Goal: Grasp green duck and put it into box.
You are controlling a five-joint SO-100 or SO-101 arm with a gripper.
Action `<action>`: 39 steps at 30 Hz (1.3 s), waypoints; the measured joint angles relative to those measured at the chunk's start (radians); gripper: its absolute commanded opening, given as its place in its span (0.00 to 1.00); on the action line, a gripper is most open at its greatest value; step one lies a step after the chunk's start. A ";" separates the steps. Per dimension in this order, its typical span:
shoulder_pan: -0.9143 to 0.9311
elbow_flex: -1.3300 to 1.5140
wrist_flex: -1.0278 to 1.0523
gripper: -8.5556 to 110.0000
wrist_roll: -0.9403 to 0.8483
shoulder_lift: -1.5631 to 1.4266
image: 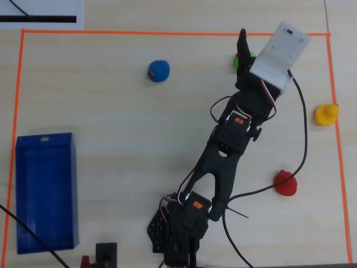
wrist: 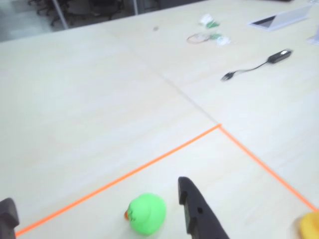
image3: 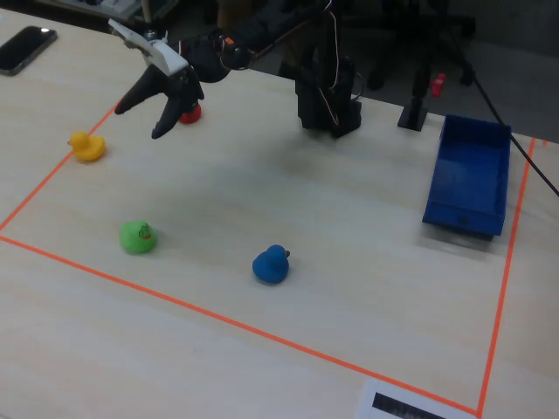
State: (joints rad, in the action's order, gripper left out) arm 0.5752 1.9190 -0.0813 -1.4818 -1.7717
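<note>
Where the overhead view looked straight down on the pale wooden bench [image: 111,111], the black arm reached up toward the far orange tape line [image: 167,32], and its fingers [image: 242,47] covered most of the small bright-green rounded toy duck [image: 251,55], of which only a sliver showed. Well to the left of that green duck lay the blue rounded toy [image: 159,71]; the yellow toy duck [image: 326,114] sat to its lower right beside the tape, the red toy [image: 286,182] lower still. The long deep-blue plastic box [image: 44,192] stood far off at the lower left, with nothing inside it.

In the wrist view the green duck [wrist: 146,213] sat on the bench just inside the tape line, orange beak turned left. One black finger [wrist: 199,211] stood just right of it and the other tip [wrist: 7,211] showed at the left edge, so the fingers were spread wide with the duck between them, untouched.

In the fixed view the fingers [image3: 135,120] hung parted above the bench, clearly higher than the green duck [image3: 138,236] and holding nothing. The blue toy [image3: 272,264] lay to that duck's right, the yellow duck [image3: 86,146] beyond it to the left, the box [image3: 470,179] well apart at the right.
</note>
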 measured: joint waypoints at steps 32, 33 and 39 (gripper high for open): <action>-0.005 -0.212 -0.144 0.43 -0.003 0.548; -0.005 -0.212 -0.147 0.43 -0.006 0.558; -0.005 -0.213 -0.169 0.43 -0.011 0.603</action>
State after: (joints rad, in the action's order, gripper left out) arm 0.5706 1.7058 -0.2500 -1.4926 -1.1689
